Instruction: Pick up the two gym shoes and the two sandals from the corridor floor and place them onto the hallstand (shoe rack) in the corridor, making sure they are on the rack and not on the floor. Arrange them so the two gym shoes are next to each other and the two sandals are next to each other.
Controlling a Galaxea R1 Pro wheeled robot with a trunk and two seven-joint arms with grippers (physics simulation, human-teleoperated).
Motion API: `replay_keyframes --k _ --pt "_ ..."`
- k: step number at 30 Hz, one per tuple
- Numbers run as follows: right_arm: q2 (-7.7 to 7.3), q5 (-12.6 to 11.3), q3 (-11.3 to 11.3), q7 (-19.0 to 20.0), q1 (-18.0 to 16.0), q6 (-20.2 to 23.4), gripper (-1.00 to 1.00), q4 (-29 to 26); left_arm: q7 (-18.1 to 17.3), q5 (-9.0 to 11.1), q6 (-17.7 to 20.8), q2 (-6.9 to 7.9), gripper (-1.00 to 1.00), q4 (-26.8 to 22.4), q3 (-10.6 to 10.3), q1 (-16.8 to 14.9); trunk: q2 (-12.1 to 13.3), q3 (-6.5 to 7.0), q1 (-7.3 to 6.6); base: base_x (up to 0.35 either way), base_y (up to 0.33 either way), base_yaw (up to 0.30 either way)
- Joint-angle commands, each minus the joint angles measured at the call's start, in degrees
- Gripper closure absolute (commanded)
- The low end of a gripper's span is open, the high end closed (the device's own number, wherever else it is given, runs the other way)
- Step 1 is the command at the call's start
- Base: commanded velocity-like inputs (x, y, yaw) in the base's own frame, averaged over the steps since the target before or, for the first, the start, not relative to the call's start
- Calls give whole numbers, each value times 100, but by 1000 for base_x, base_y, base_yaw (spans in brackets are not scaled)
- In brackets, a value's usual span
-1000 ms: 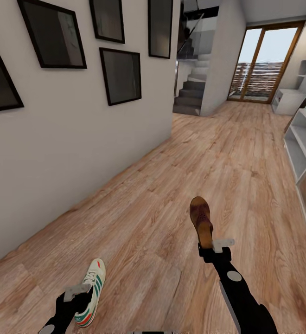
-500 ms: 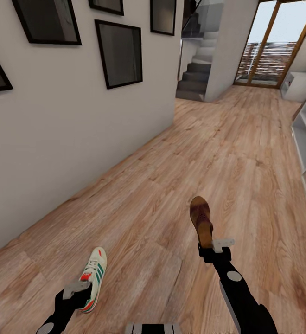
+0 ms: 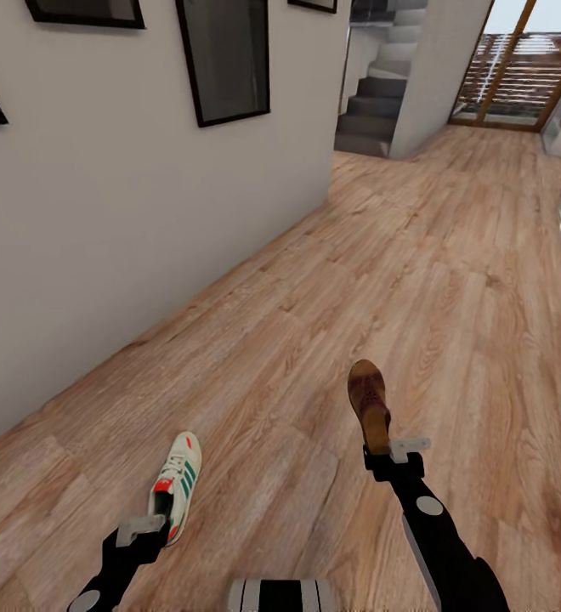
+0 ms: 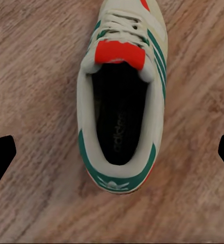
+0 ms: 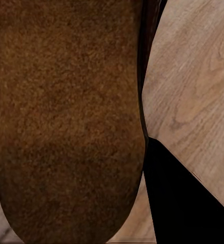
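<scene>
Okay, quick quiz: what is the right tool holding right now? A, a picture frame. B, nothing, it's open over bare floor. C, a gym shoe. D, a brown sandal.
D: in the head view the right tool grips the heel end of the brown sandal, whose sole shows close up in the right wrist view.

Two black robot arms with grey fittings

Right arm [image 3: 438,535] carries a round grey disc; each pincer has black fingers [image 3: 410,445].

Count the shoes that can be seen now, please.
2. One gym shoe lies on the corridor floor ahead of the left gripper. One sandal is held by the right gripper. Others may be outside the pictures.
</scene>
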Motion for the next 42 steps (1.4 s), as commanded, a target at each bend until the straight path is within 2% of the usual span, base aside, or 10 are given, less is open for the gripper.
replay_keyframes --k 1,22,42 --pt "5 45 -7 -2 -1 36 100 -10 -16 51 -15 1 -100 4 -1 -2 -3 -36 1 0 0 77" --pt "4 45 -10 -7 -1 36 100 -17 -13 51 -22 -15 -100 12 -1 -2 -31 -689 55 0 0 52" --pt "-7 53 -10 -17 -1 36 100 -19 -22 51 -30 -15 -100 12 -19 -2 -31 -720 55 31 0 0"
